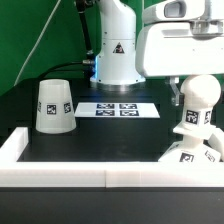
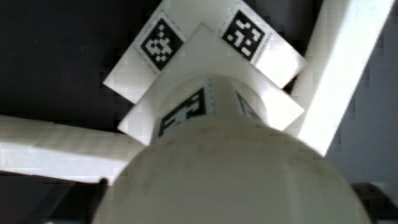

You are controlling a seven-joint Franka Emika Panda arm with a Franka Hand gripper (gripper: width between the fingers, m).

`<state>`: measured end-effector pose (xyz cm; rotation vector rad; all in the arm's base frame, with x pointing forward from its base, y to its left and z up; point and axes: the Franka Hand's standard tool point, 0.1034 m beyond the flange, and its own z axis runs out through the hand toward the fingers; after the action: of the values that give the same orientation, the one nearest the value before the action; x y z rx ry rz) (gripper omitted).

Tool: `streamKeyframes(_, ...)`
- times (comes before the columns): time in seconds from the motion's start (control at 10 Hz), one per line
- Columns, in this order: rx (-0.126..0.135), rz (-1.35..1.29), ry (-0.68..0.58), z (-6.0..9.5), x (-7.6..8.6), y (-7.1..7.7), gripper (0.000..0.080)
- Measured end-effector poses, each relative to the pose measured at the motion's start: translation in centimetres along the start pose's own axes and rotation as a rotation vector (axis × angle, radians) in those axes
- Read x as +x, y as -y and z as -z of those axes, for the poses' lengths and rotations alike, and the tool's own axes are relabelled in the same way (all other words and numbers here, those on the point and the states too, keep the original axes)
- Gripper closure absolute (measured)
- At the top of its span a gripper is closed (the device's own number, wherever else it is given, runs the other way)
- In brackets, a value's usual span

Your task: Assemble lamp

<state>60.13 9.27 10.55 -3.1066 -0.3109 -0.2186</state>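
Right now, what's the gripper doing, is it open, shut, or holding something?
Gripper: it is holding the bulb, which stands on the base. A finger is visible beside the bulb's head.

Ext cam low, front-on; wrist cam tight above bulb (image 2: 205, 150).

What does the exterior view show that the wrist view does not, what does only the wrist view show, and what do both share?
Only the exterior view shows the shade standing apart on the table, the marker board and the arm. Only the wrist view shows the bulb from directly above, with a close look at tags on the base. Both show the bulb standing on the base. The gripper's state can be told only in the exterior view.
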Motion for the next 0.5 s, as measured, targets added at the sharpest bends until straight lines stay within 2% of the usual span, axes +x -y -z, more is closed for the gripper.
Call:
streamKeyframes(0.1, 0.000, 0.005, 0.000, 0.0, 0.0, 0.0, 0.0119)
streamKeyframes(0.3, -0.002, 0.050, 0.000, 0.7, -0.9, -0.5, 0.0103)
streamKeyframes(0.5, -0.002, 0.044, 0.010, 1.3, -3.0, -0.1, 0.0101)
